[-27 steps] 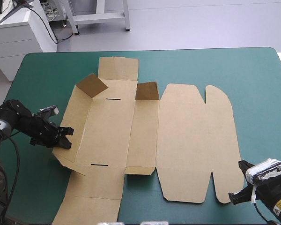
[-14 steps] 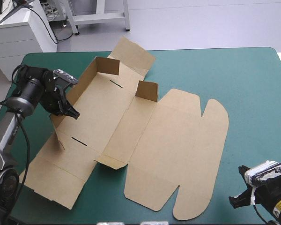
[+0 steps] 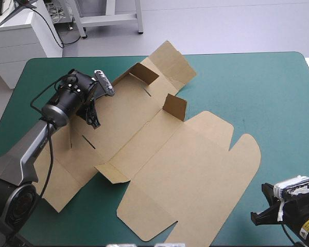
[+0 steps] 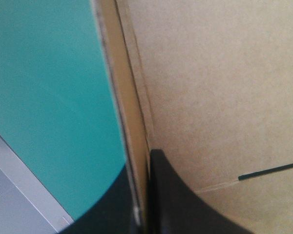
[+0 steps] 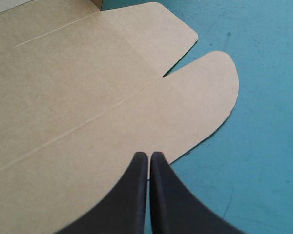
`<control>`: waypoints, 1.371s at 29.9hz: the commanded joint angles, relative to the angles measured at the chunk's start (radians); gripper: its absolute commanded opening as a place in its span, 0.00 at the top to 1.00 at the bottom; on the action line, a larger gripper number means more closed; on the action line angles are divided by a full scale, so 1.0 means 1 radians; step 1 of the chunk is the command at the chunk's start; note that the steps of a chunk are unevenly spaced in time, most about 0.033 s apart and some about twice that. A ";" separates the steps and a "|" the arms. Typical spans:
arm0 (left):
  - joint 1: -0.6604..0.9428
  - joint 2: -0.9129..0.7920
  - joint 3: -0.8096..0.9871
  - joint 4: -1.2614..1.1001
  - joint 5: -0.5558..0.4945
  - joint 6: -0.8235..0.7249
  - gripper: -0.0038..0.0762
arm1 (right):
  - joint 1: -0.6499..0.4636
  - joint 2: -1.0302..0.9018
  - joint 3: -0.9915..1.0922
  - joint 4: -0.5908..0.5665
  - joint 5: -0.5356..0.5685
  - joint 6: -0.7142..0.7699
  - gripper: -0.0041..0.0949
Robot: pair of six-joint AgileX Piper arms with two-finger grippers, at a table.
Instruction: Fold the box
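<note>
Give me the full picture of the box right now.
The box is a cut sheet of brown board, lying askew on the teal-green cover, mostly flat. Two small flaps stand up, thin slots show in its base panel, and rounded lid tabs point toward the near right. The left gripper is shut on its raised left wall.

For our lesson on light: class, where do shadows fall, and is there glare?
High view: even light, no glare; the box's raised flaps show shaded faces. Right wrist view: a thin shadow edges the rounded tab on the teal-green cover.
</note>
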 commanded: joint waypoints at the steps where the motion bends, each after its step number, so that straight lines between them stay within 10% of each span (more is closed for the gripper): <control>1: -0.044 -0.041 -0.031 0.065 -0.070 0.023 0.96 | -0.004 0.008 -0.027 -0.023 -0.067 0.016 0.96; 16: -0.189 -0.041 -0.031 0.106 -0.304 0.187 0.96 | -0.004 0.008 -0.027 -0.018 -0.067 0.064 0.96; 41: -0.505 -0.041 0.006 0.525 -0.328 -0.235 0.96 | -0.004 0.008 -0.027 -0.062 -0.118 0.083 0.96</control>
